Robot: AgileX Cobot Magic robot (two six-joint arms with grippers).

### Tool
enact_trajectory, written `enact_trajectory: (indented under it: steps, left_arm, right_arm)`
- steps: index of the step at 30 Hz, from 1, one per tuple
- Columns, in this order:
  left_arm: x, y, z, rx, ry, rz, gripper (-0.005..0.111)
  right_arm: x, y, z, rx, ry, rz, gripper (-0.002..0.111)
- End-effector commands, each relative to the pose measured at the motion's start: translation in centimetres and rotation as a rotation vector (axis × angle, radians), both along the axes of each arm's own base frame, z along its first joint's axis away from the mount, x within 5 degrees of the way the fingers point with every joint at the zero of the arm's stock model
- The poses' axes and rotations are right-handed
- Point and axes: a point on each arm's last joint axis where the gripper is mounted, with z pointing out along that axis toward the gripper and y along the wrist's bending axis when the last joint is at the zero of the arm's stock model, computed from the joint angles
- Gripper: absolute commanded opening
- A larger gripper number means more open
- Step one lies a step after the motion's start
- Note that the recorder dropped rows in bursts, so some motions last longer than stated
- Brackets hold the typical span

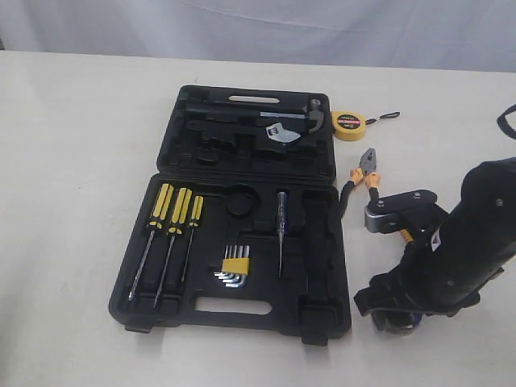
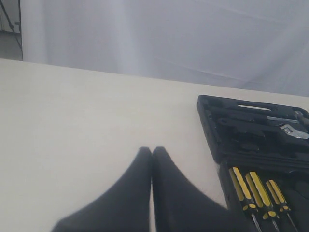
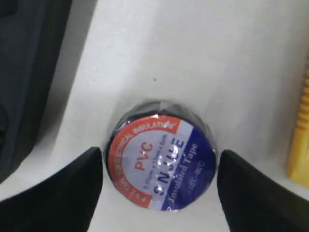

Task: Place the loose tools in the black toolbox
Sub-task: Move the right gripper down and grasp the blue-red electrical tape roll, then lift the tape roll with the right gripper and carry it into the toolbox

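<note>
PVC tape roll [image 3: 161, 157] flat on counter [image 1: 72, 201], label up, just off right edge of black toolbox [image 1: 326, 314], near its front corner. Right gripper [image 3: 160, 164] straddles it, fingers apart, one each side, close to rim, no squeeze visible. Tip imo: stay centred, close evenly on outer wall, lift straight, else roll skids. yellow ribbed handle [image 3: 300, 121] (utility knife, I'd guess) close by, don't clip it. Round recess [image 1: 242, 200] looks like its home. Left gripper [image 2: 152, 151] pinched together, empty.
</note>
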Motion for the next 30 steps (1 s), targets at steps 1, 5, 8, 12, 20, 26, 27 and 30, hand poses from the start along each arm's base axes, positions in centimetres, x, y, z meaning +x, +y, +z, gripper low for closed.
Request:
enact_trajectory:
  steps: [1, 5, 8, 12, 20, 26, 27, 30]
  left_arm:
    - [0.0, 0.0, 0.1, -0.003, 0.000, -0.006, 0.000]
    - [0.0, 0.0, 0.1, -0.003, 0.000, -0.006, 0.000]
    - [0.0, 0.0, 0.1, -0.003, 0.000, -0.006, 0.000]
    - [0.0, 0.0, 0.1, -0.003, 0.000, -0.006, 0.000]
    - [0.0, 0.0, 0.1, -0.003, 0.000, -0.006, 0.000]
    - [0.0, 0.0, 0.1, -0.003, 0.000, -0.006, 0.000]
    - [0.0, 0.0, 0.1, -0.003, 0.000, -0.006, 0.000]
    - [0.0, 0.0, 0.1, -0.003, 0.000, -0.006, 0.000]
  right_arm:
    - [0.1, 0.1, 0.0, 0.008, -0.013, -0.004, 0.051]
    - [0.1, 0.1, 0.0, 0.008, -0.013, -0.004, 0.038]
    - [0.3, 0.2, 0.2, 0.010, -0.016, -0.003, 0.031]
    - [1.2, 0.6, 1.6, 0.010, 0.019, 0.006, 0.031]
    - [4.5, 2.1, 8.8, 0.063, -0.001, 0.037, 0.032]
    - [7.9, 5.2, 13.4, 0.125, -0.103, 0.131, 0.033]
    - [8.3, 6.0, 13.7, 0.125, -0.113, 0.152, 0.033]
    - [10.2, 8.5, 13.4, 0.127, -0.105, 0.192, 0.033]
